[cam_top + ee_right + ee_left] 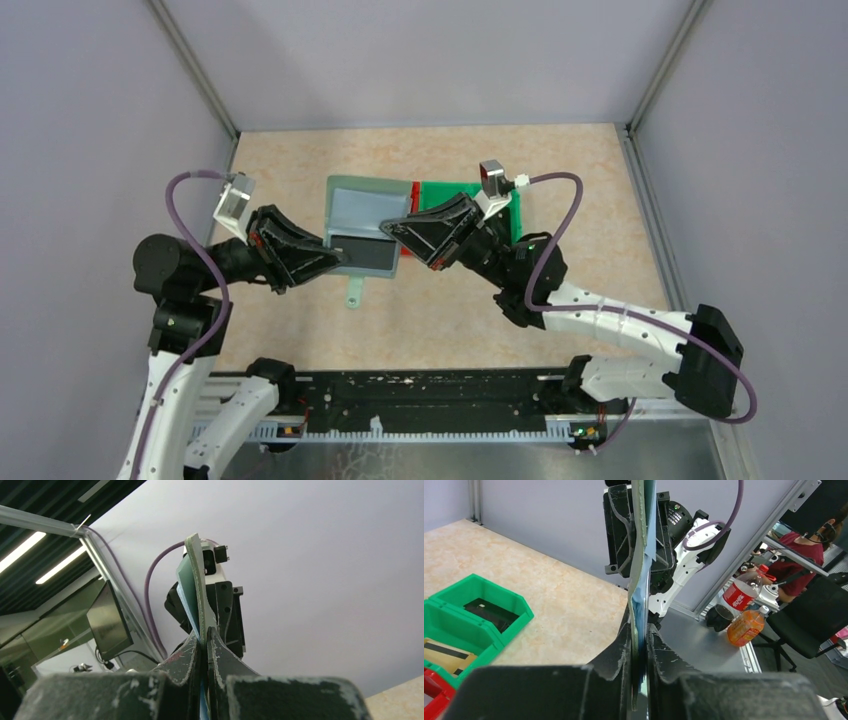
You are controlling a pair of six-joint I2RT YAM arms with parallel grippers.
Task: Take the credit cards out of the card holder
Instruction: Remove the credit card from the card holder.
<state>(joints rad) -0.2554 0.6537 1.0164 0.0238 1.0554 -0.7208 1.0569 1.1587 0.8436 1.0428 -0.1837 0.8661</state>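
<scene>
The holder (642,540) shows edge-on (pockets unseen); the green bin (440,190) is in sight at the left edge; red bin (431,700) cut off.

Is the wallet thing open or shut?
Open: the card holder is spread wide, showing its blue inside and a dark card in a pocket.
</scene>
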